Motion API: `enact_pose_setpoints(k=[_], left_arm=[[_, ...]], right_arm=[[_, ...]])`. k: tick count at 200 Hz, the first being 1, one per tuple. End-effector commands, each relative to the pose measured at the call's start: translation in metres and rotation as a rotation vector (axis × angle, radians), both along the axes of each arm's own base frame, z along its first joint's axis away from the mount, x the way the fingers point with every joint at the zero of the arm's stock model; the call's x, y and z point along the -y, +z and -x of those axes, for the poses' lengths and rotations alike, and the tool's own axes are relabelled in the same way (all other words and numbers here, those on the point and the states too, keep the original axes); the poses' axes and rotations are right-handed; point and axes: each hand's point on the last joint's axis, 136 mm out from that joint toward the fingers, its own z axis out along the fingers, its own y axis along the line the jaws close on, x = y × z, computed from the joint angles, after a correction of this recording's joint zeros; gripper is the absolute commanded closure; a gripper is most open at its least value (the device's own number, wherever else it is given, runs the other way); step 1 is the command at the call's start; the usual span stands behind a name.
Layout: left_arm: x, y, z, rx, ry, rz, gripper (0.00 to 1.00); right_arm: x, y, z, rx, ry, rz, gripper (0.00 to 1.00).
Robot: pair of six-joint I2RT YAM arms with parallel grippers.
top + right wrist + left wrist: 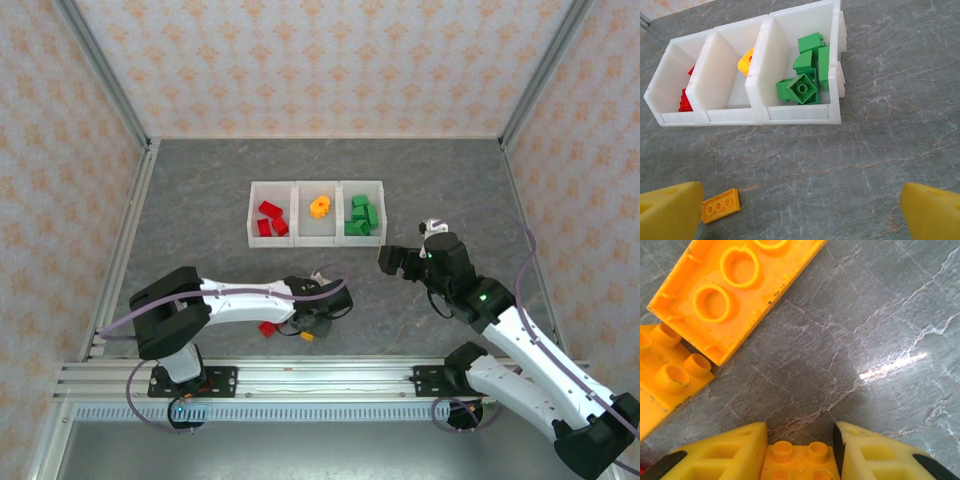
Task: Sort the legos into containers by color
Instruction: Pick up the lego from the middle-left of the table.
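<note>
Bare tabletop (200, 190) left, right and behind containers (250, 215); walls (100, 150) bound three sides. Strip before bin fronts open save flat orange plate (720, 205). Right gripper (802, 200) jaws spread wide, clear floor between. Left arm (240, 297) lies across near-left table. Left gripper (800, 426) gap filled by small orange brick (797, 460). Upturned orange brick (735, 290) and studded orange brick (670, 375) crowd upper left; bare surface right.

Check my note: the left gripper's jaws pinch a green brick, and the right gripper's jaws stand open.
Wrong on colour. The brick pinched by the left gripper is orange-yellow, not green, as the left wrist view shows. The rest stands: the right gripper has its jaws open.
</note>
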Motion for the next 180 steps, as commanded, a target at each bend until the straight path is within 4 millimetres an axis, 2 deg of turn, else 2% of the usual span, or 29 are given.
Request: enact_pose_setpoints(k=[1, 37, 60, 75, 102, 124, 153, 167, 180], left_arm=[[-0.007, -0.002, 0.007, -0.027, 0.005, -0.043, 0.63], [-0.011, 0.000, 0.008, -0.023, 0.036, -0.039, 0.69], [-0.015, 0.013, 0.000, 0.023, 0.077, -0.050, 0.71], [-0.014, 0.029, -0.007, 0.065, 0.106, -0.035, 0.74], [-0.007, 0.074, -0.026, 0.176, 0.165, 0.057, 0.76], [-0.013, 0.120, -0.054, 0.320, 0.240, 0.104, 0.76], [-0.034, 0.183, -0.107, 0.526, 0.370, 0.147, 0.75], [-0.040, 0.203, -0.133, 0.596, 0.413, 0.201, 0.73], [-0.046, 0.212, -0.157, 0.640, 0.446, 0.229, 0.71]], right_arm=[[0.006, -0.005, -0.001, -0.006, -0.032, 0.016, 0.00], [0.006, -0.005, -0.001, -0.006, -0.031, 0.016, 0.00], [0.006, -0.005, -0.001, -0.006, -0.031, 0.015, 0.00], [0.006, -0.005, -0.001, -0.006, -0.030, 0.016, 0.00], [0.006, -0.005, -0.001, -0.005, -0.032, 0.015, 0.00], [0.006, -0.005, -0.002, -0.003, -0.034, 0.015, 0.00], [0.006, -0.004, -0.002, -0.002, -0.034, 0.016, 0.00], [0.006, -0.003, -0.001, 0.002, -0.032, 0.014, 0.00], [0.007, -0.001, -0.001, 0.006, -0.034, 0.012, 0.00]])
